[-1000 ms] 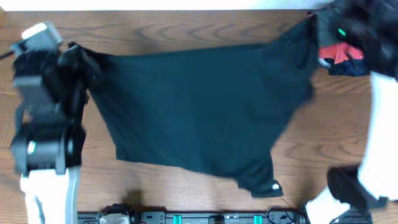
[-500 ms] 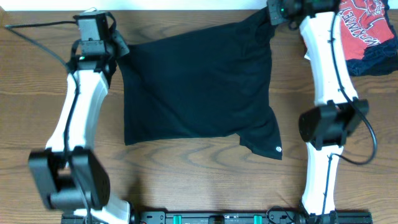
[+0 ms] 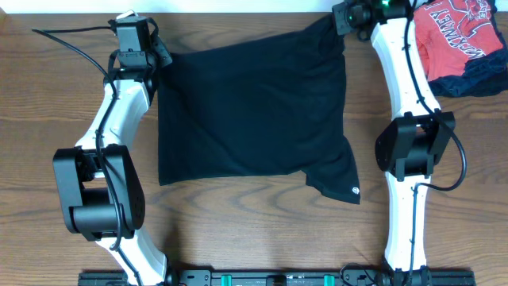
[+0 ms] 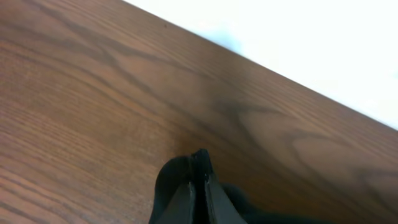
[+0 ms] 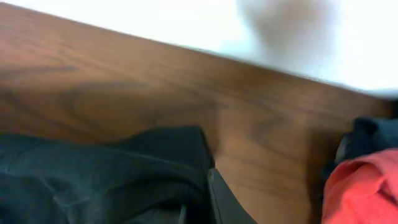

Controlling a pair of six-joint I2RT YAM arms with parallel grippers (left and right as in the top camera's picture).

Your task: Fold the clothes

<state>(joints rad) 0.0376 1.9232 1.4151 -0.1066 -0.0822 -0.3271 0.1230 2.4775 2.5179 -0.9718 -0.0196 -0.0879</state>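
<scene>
Pinching far corners of the black top: left hand, right hand.

Place: robotics lab bench | landmark: wood-grain table | white-and-black left arm and right arm rise from black rail at its near edge | cable loose over its far-left corner | white wall behind it

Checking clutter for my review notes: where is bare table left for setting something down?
Bare wood: along the near edge below the black top, between left arm and right arm; outside the left arm; outside the right arm, below the navy garment. Crowded: far right corner, with red-orange shirt, navy garment and right tool.
</scene>
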